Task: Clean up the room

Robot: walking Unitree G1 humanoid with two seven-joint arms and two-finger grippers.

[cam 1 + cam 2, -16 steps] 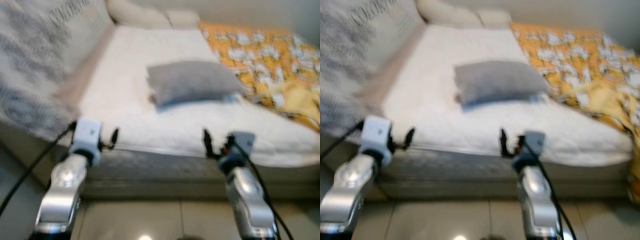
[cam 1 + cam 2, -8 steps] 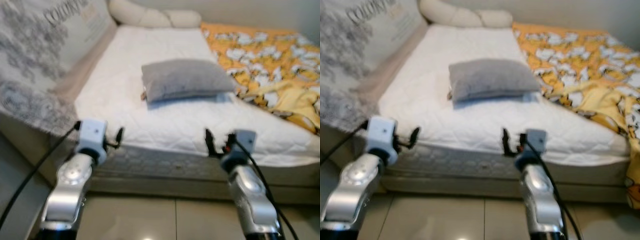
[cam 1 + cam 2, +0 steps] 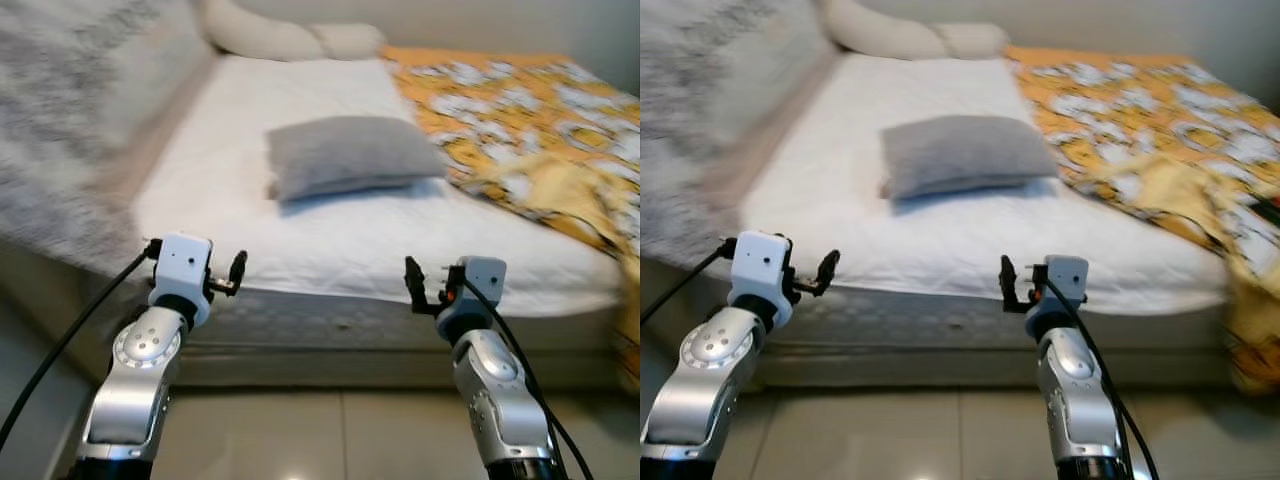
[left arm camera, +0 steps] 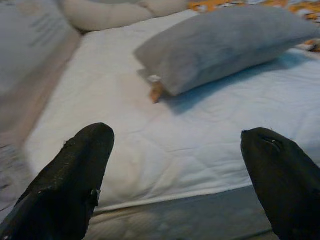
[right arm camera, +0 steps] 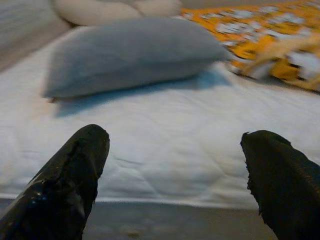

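Fingers (image 4: pixel 75 185) spread wide on both raised arms (bed (image 3: pixel 330 240) just ahead).

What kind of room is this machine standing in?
Most likely a bedroom. A bed with a white quilted mattress lies before it, with a grey pillow lying on it, an orange cartoon-print blanket on one side and a cream bolster at the far end.
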